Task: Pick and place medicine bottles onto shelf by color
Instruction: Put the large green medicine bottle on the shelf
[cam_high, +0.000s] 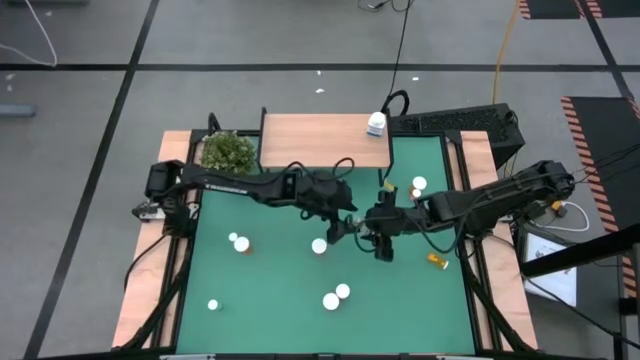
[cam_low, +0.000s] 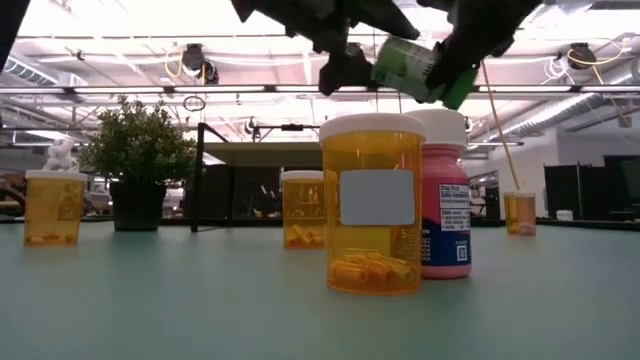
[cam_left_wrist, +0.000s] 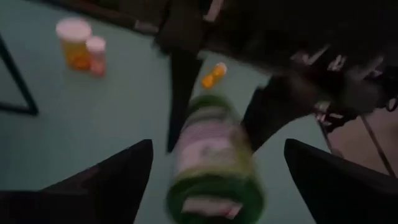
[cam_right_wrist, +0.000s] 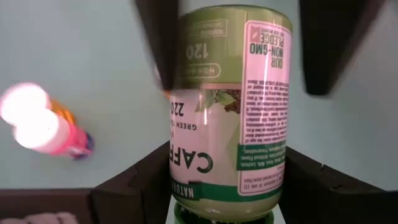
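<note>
Reads as a mid-air handover, centre of the high view, above the green mat (cam_high: 280, 280). Pinching the green bottle (cam_right_wrist: 230, 106) with the right gripper (cam_right_wrist: 227, 158), pads pressed on both sides of the label near one end. Straddling the same bottle from the other end with the left gripper (cam_left_wrist: 217, 144), jaws spread wide and not gripping, with a gap on each side in the left wrist view. Carried tilted and well off the mat, top centre in the low view, probably to clear the standing orange bottle (cam_low: 372, 205) and the pink bottle (cam_low: 445, 200), which stand touching or nearly so just below. Held by one end, likely to leave free body length for the second grip. Destination: the shelf (cam_high: 325, 140) at upper centre of the high view, bare except for a small white item (cam_high: 376, 123) at its right edge; cannot tell whether that is a bottle. Nothing sorted by colour there yet, so early in the task. Left scattered on the mat: white-capped bottles toward lower centre and left, plus one orange bottle (cam_high: 437, 260) lying on its side right of centre. Plant (cam_high: 228, 150) beside the shelf's left end, out of the way. Main risk: letting go on the right before the left closes, dropping the bottle onto those below.
</note>
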